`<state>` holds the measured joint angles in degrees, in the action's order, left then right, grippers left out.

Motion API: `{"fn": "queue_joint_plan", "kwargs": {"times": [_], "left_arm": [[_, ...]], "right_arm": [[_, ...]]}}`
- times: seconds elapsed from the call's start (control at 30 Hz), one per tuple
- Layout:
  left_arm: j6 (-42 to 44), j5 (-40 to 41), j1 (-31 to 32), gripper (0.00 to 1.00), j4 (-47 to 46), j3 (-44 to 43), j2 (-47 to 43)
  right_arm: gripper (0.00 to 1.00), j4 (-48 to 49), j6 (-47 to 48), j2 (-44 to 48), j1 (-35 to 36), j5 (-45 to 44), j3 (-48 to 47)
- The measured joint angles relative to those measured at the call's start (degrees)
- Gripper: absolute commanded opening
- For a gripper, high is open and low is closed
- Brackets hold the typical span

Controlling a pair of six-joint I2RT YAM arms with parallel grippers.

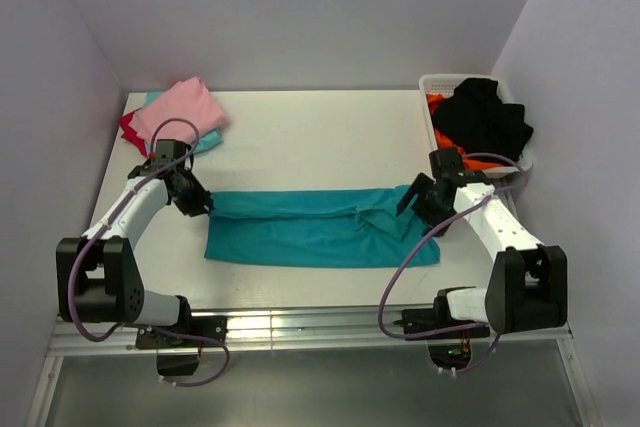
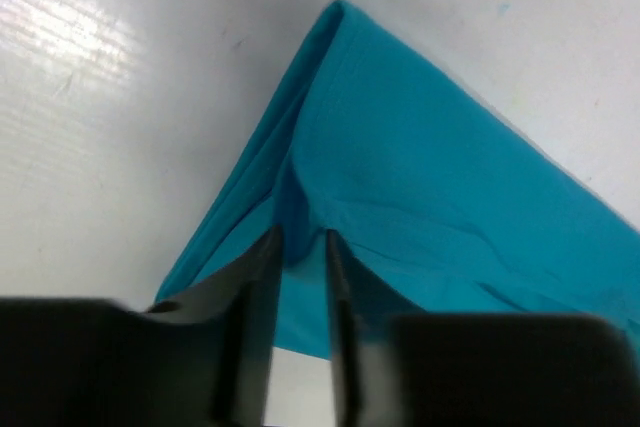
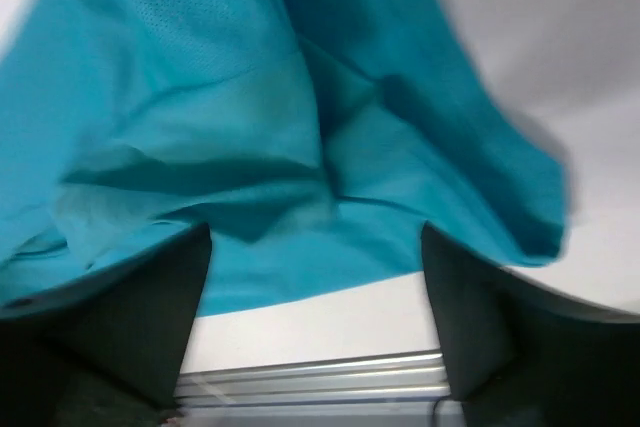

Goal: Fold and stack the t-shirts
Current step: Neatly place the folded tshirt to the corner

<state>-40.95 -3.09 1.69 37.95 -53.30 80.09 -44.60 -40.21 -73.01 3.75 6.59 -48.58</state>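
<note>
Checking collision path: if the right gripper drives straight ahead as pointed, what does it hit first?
The teal shirt: its folds fill the view ahead of the open right gripper. Depth unclear, but it looks close.

Pale lilac walls are closing in the white table on its left, far and right sides. Light from above is glaring off the metal rail running along the table's near edge. A grey strip, possibly floor, is showing nearer still.
</note>
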Motion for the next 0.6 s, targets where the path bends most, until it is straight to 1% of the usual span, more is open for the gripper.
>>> {"fn": "queue_joint_plan", "kwargs": {"times": [0.03,0.07,0.1,0.13,0.2,0.27,0.43,0.6], "left_arm": [[-0.3,0.4,0.1,0.45,0.2,0.4,-0.2],[-0.5,0.6,0.1,0.62,0.5,0.6,-0.4],[-0.6,1.1,0.1,0.69,0.9,0.7,-0.5],[-1.2,1.6,0.0,0.78,0.9,0.7,-0.8],[-1.7,2.6,0.1,0.79,1.0,0.7,-1.3],[-2.0,3.6,0.1,0.78,1.8,0.2,-1.9],[-2.2,4.6,0.1,0.71,2.6,-2.1,-2.4],[-2.2,4.5,0.1,0.67,2.6,-3.0,-2.4]], "right_arm": [[1.0,-0.4,-0.2,-0.2,0.0,-0.6,0.9],[1.0,-0.9,-0.3,-0.5,0.0,-1.5,1.3],[1.0,-1.1,-0.4,-0.7,0.0,-1.9,1.3],[1.0,-1.1,-0.5,-1.0,0.0,-2.6,1.1],[1.0,-1.3,-0.4,-1.4,0.0,-3.3,0.5],[1.0,-1.6,-0.4,-1.7,0.0,-3.8,-0.7],[1.0,-1.7,-0.4,-1.8,0.0,-3.8,-4.0],[1.0,-1.7,-0.5,-2.3,0.1,-2.7,-4.4]]}}
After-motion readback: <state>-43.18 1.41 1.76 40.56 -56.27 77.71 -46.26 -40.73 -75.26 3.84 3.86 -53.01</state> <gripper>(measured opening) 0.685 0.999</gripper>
